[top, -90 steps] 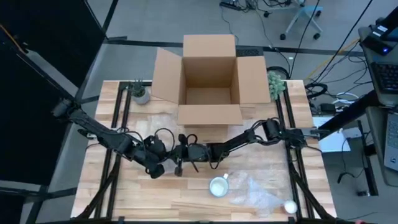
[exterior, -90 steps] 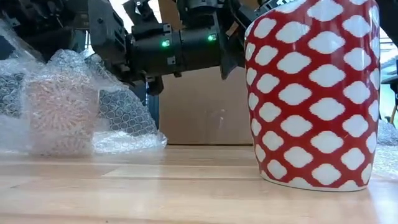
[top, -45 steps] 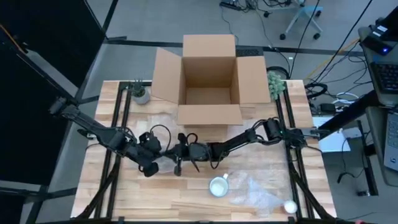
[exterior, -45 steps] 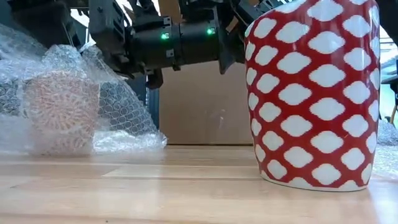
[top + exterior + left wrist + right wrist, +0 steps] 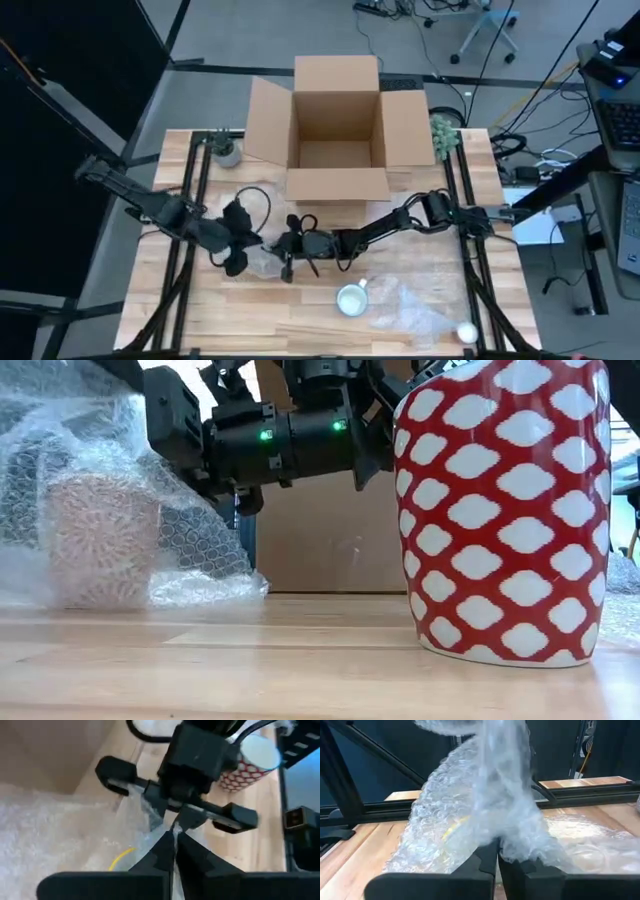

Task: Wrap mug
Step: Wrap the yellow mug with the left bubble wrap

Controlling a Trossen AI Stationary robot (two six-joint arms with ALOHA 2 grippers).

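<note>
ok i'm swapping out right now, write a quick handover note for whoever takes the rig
Left claw: shut on the bubble wrap, pulling its sheet up at table centre-left.
Right claw: shut on the same bubble wrap, facing the left claw.
A patterned mug sits under that wrap in the low view, loosely draped rather than closed up.
The red-and-white mug stands bare and upright at the front of the table, with a second loose sheet of wrap beside it.
The open cardboard box sits at the back.
Left to do: finish closing the wrap around the draped mug.
</note>
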